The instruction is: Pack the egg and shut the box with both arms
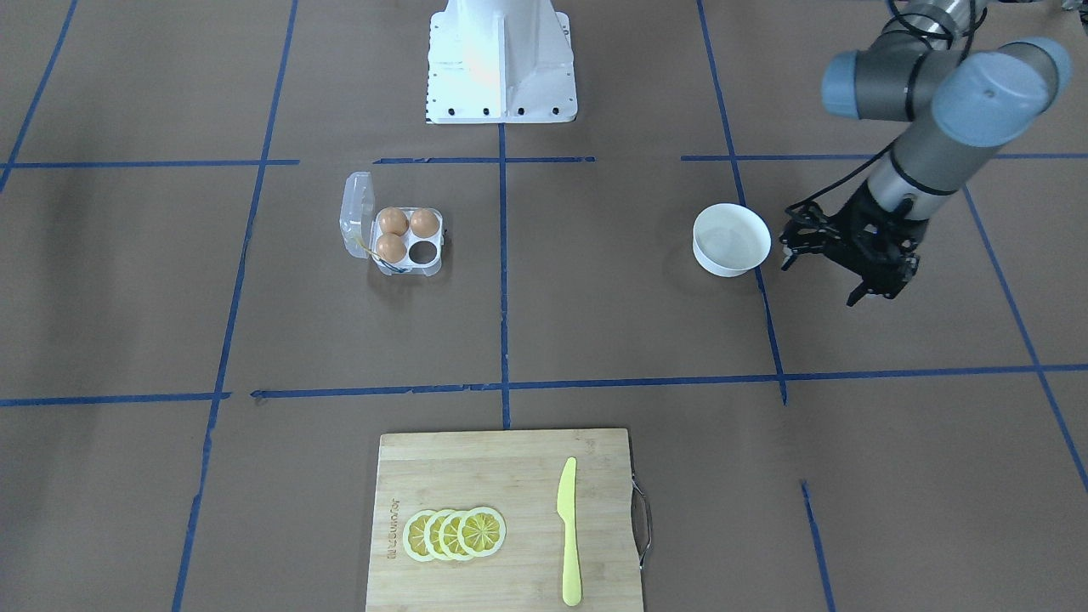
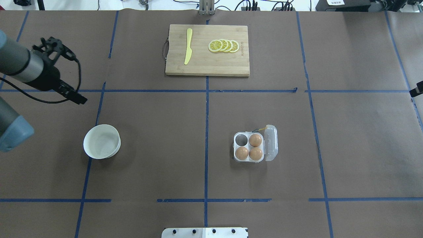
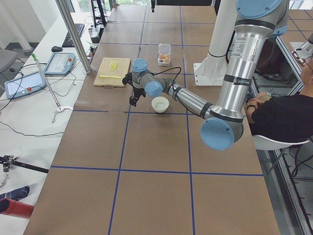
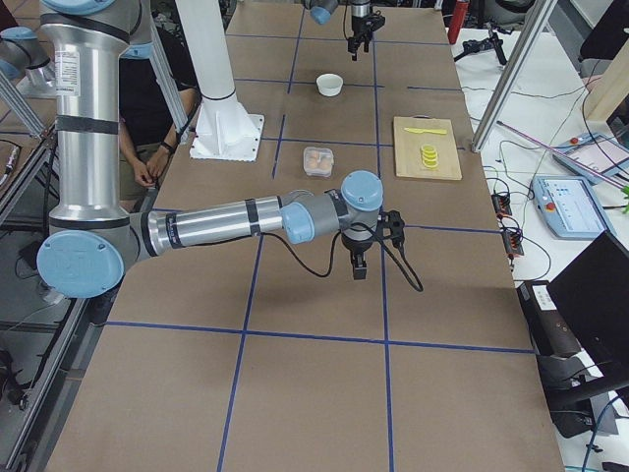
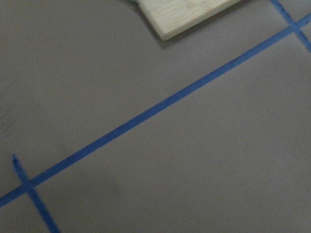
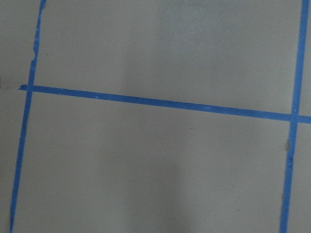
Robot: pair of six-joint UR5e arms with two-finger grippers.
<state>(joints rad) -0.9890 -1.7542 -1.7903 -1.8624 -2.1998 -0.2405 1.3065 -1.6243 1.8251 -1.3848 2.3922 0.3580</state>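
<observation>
The clear egg box (image 2: 235,147) stands right of centre with its lid (image 2: 271,142) swung open. Three alike orange-brown eggs (image 2: 255,140) fill three holes, and I cannot tell which is the task's egg. The far-left hole (image 2: 241,139) is empty. The box also shows in the front view (image 1: 435,257). My left gripper (image 2: 82,99) hangs above the table beyond the white bowl, far from the box; its fingers stand wide apart and hold nothing (image 1: 854,296). My right gripper (image 4: 359,270) hovers over bare table past the box; I cannot tell whether it is open or shut.
An empty white bowl (image 2: 101,141) sits at the left. A wooden cutting board (image 2: 205,67) at the far side carries a yellow knife (image 2: 188,46) and lemon slices (image 2: 224,45). The white pedestal base (image 1: 501,59) stands at the robot's edge. Blue tape lines cross the brown table.
</observation>
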